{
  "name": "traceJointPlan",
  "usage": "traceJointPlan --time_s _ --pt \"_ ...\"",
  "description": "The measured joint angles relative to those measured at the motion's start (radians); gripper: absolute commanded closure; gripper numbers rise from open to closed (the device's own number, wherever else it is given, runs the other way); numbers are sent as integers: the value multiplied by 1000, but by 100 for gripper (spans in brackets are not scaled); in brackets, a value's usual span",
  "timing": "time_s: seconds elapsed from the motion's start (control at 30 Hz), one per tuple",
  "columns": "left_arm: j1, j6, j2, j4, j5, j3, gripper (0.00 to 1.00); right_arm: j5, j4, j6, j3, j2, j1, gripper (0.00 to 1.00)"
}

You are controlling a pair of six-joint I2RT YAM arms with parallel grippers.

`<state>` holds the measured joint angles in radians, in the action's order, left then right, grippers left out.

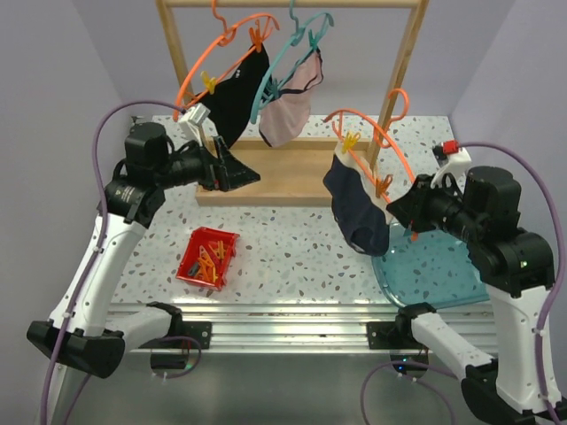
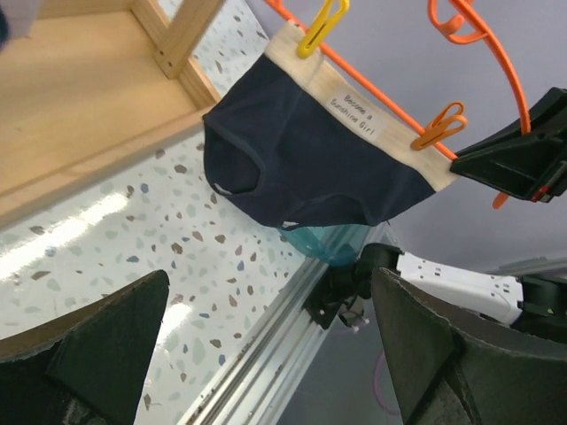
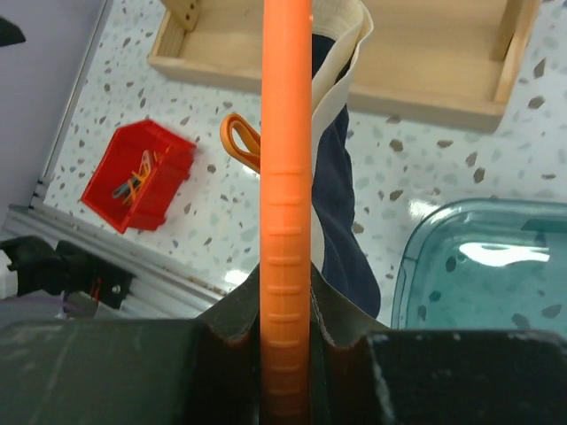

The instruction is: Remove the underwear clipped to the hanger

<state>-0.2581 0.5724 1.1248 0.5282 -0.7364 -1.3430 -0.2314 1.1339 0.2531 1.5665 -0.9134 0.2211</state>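
From above, the right jaws clench an orange hanger (image 1: 391, 147) carrying clipped navy briefs (image 1: 358, 212) above the tabletop (image 1: 292, 241). Black briefs (image 1: 236, 102) and pink briefs (image 1: 288, 117) hang on the rack (image 1: 406, 55). At the left wrist, the left jaws are released, with the navy briefs (image 2: 310, 168) ahead. At the right wrist, the hanger (image 3: 285, 221) is gripped.

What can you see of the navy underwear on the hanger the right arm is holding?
The navy briefs are soft dark-blue fabric with a beige waistband printed "Become a Sunshine Girl". They hang tilted from an orange hanger, pinned at the waistband by a yellow clip and an orange clip. The right gripper is shut on the hanger.
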Motion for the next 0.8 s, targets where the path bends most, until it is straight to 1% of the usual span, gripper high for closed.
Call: traceJointPlan --time_s 0.1,0.2,0.33,0.47,0.63,0.7,0.8 --pt "-68 0 26 16 11 1 0 -53 18 39 -101 80 0 100" --pt "-172 -3 68 37 48 0 0 -103 30 95 -219 165 0 100" --pt "-342 -19 170 95 182 -37 0 -173 32 164 -328 235 0 100" --pt "-485 -35 247 119 337 -68 0 -230 32 198 -357 241 0 100" --pt "-576 -42 291 124 473 -128 0 -285 22 240 -385 251 0 100" --pt "-597 -42 293 116 520 -142 0 -302 11 288 -431 273 0 100" --pt "-635 -37 291 102 601 -153 0 -313 -20 408 -522 330 0 100"
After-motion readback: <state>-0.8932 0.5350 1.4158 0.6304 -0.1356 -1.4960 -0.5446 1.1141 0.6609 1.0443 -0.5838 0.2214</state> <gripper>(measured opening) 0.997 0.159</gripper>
